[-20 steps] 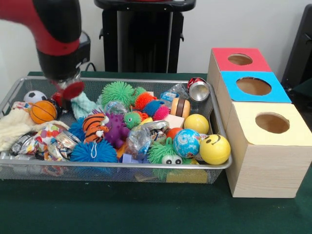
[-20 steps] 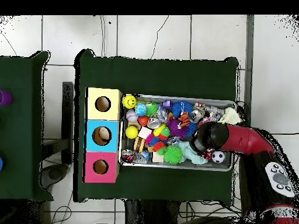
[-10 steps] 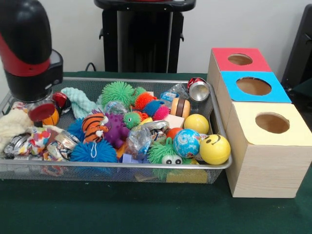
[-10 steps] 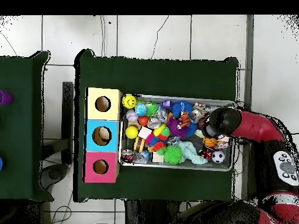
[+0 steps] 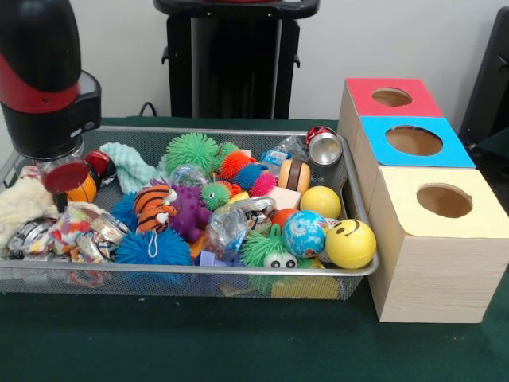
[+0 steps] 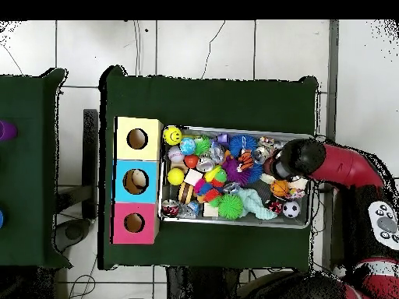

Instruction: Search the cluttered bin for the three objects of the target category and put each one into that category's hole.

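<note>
A wire mesh bin (image 5: 191,271) holds a heap of toys. Among them are a yellow smiley ball (image 5: 350,243), a plain yellow ball (image 5: 320,201), a blue patterned ball (image 5: 304,233), a green spiky ball (image 5: 191,151), a striped tiger toy (image 5: 155,205) and an orange basketball (image 5: 83,191). My gripper (image 5: 65,178) hangs low over the bin's left end, just in front of the basketball, which it partly hides. From above, the gripper (image 6: 285,162) sits over the bin's right end, with the basketball (image 6: 280,188) and a small soccer ball (image 6: 291,209) beside it.
Three wooden boxes stand in a row right of the bin, each with a round hole on top: red (image 5: 391,97), blue (image 5: 413,141) and yellow (image 5: 444,200). A metal can (image 5: 324,148) lies in the bin's far right corner. A white cloth (image 5: 22,205) lies at the left end.
The arm has swung from the bin's back left area toward the left end and the camera. In the last half second it shifted a little. The soccer ball is now hidden in the front view.
</note>
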Controlling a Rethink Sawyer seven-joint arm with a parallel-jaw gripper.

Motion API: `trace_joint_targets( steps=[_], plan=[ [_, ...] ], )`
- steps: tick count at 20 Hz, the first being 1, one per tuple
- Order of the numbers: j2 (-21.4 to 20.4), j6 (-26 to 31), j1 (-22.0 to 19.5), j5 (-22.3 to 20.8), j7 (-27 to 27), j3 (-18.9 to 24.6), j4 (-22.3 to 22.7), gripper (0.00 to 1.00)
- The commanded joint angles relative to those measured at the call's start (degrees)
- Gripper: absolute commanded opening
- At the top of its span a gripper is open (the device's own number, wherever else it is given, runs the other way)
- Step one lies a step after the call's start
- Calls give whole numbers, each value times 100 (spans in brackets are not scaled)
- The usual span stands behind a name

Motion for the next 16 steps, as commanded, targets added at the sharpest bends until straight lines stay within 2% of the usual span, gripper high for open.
trace_joint_targets(
  steps=[1,7,16],
  plan=[
    [-81,-48,448,350,522,141,415,0],
    [-78,-315,722,526,848,-44,590,0],
    [-176,-245,740,876,640,-84,713,0]
  ],
)
